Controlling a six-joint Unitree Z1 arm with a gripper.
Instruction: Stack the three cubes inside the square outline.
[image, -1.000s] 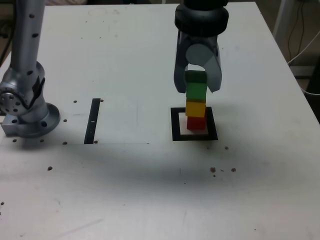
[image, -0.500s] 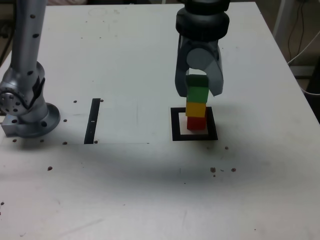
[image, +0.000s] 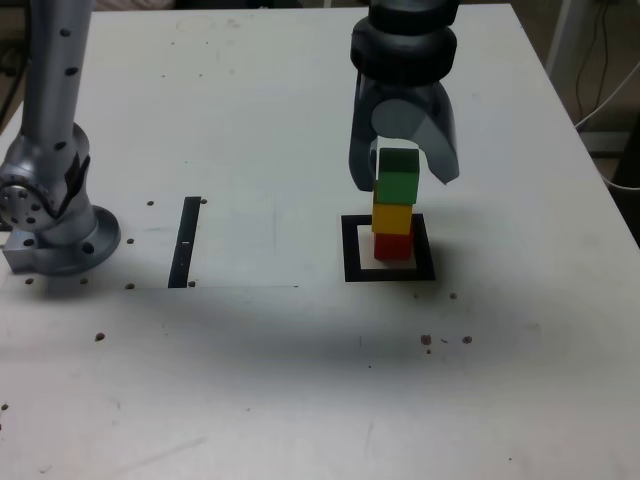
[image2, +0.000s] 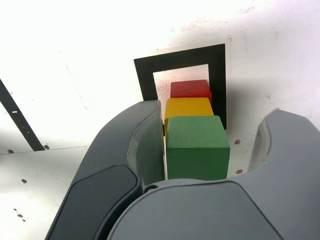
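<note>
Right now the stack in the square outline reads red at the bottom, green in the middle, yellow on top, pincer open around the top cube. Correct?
Not quite. The order is red cube at the bottom, yellow cube in the middle, green cube on top, as the exterior view shows. The rest holds: stack inside the square outline, pincer open around the top cube.

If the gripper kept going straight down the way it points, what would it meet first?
Most likely the green cube, which sits between the open gripper's fingers atop the yellow cube and red cube. The palm would press on it before the fingertips reached the table, though depth is unclear.
</note>
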